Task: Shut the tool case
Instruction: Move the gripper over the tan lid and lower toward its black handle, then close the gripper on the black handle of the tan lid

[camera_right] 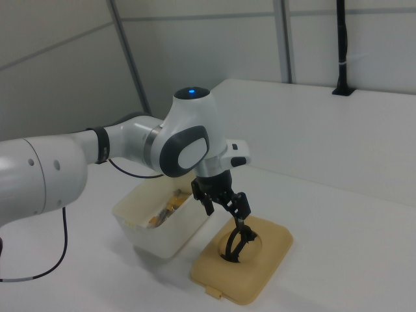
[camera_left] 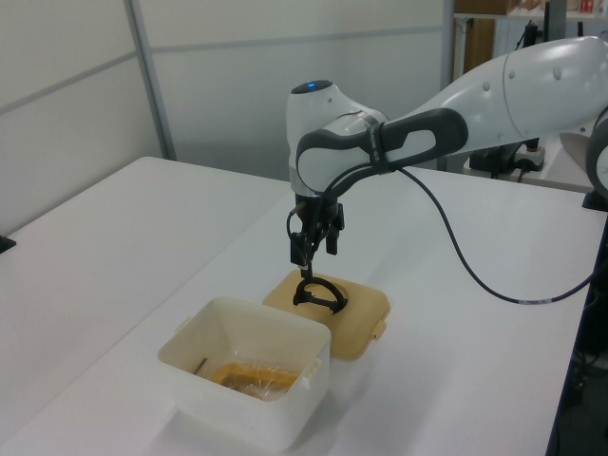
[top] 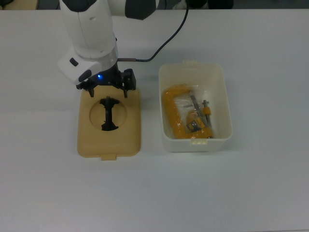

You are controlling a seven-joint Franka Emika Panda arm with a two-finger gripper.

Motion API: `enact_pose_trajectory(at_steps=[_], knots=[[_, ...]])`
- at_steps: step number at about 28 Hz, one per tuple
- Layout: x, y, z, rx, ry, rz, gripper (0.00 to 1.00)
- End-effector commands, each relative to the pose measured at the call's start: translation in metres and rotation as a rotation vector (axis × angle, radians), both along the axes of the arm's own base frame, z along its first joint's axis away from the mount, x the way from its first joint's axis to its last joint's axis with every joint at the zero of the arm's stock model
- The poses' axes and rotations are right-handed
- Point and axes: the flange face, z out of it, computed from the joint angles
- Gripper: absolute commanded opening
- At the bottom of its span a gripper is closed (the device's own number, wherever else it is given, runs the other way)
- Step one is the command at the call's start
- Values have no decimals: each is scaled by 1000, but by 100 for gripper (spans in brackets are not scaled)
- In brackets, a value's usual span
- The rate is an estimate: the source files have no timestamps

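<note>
Even, diffuse overhead light fills all three views, bright and slightly cool. The white surface (top: 251,193) looks flat, with a faint darker band across the top view. Shadows are soft and short: a pale one hugs the tan lid (top: 109,140) and the white tub (camera_left: 285,418). A blue indicator glows on the arm (camera_right: 190,91). The pictures are mildly soft throughout.

open table (top: 43,188) round lid (top: 109,145)
</note>
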Motion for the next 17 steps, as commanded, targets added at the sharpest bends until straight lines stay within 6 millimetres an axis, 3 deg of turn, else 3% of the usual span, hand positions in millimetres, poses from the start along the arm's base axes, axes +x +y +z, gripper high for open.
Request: enact_pose_trajectory(at_steps=[1, 6, 17], knots=[[6, -3, -11, -35, -25, -16, 100], [9, -6, -27, -62, -11, -5, 100], [10, -1, -35, -129, -3, -4, 100]])
